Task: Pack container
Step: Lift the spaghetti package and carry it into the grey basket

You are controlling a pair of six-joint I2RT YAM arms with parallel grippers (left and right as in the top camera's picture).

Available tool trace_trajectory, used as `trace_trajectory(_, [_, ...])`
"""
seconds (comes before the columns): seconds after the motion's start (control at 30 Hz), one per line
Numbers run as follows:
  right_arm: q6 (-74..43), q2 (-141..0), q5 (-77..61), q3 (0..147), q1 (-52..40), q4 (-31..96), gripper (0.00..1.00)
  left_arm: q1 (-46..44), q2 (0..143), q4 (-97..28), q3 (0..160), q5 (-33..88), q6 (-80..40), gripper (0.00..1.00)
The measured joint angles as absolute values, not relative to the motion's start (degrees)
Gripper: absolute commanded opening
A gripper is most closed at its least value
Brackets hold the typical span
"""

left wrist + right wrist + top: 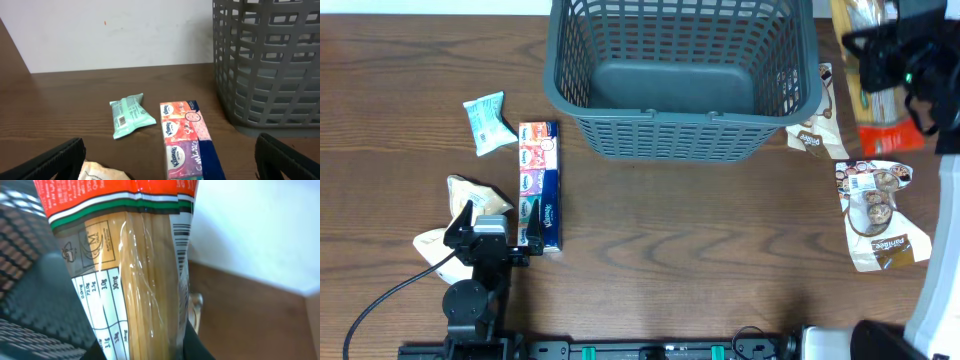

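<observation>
My right gripper (882, 62) clamps a pasta packet (135, 280) near the basket (685, 150) (empty). It could snag the rim and slip. My left gripper (498, 228) gapes wide.

Tissue pack (539, 185): there it is, a long multi-coloured Kleenex pack lying flat on the wooden table (700, 250).
Mint-green packet (488, 122): just beyond the tissue pack and to its left, not touching it.
Pale crinkled packets (478, 195): two of them, left of the tissue pack's near end.
Brown-and-white pouches (878, 215): two, well off to its right.
Spaghetti packet (135, 280): red, white and green band over clear film, far right, up off the tabletop.
Black cable (380, 300): curling at its near left.
</observation>
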State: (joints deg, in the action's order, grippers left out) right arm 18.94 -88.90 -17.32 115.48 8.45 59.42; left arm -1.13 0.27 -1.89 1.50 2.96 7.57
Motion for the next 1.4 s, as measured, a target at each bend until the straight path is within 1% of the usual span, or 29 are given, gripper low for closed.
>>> trace_trajectory(0.17, [21.9, -93.7, -21.7, 123.4, 5.2, 59.8, 0.01, -1.1, 0.3, -1.9, 1.5, 3.0, 7.6, 0.99])
trace_trajectory(0.3, [24.5, -97.4, -23.3, 127.1, 0.1, 59.8, 0.01, -1.1, 0.3, -1.9, 1.5, 3.0, 7.6, 0.99])
trace_trajectory(0.57, [31.2, -103.6, -24.3, 127.9, -10.3, 59.6, 0.00, -1.1, 0.3, -1.9, 1.5, 3.0, 7.6, 0.99])
trace_trajectory(0.7, [33.7, -105.5, -24.5, 127.9, -13.5, 59.4, 0.01, -1.1, 0.3, -1.9, 1.5, 3.0, 7.6, 0.99])
trace_trajectory(0.93, [35.5, -106.5, -24.6, 127.9, -15.6, 59.6, 0.01, -1.1, 0.3, -1.9, 1.5, 3.0, 7.6, 0.99])
trace_trajectory(1.07, [36.0, -108.5, -24.6, 128.9, -15.6, 62.4, 0.01, -1.1, 0.3, -1.9, 1.5, 3.0, 7.6, 0.99])
trace_trajectory(1.23, [37.6, -114.3, -24.6, 129.3, -15.6, 66.4, 0.01, -1.1, 0.3, -1.9, 1.5, 3.0, 7.6, 0.99])
trace_trajectory(1.4, [38.4, -121.6, -24.2, 129.3, -15.6, 67.8, 0.01, -1.1, 0.3, -1.9, 1.5, 3.0, 7.6, 0.99])
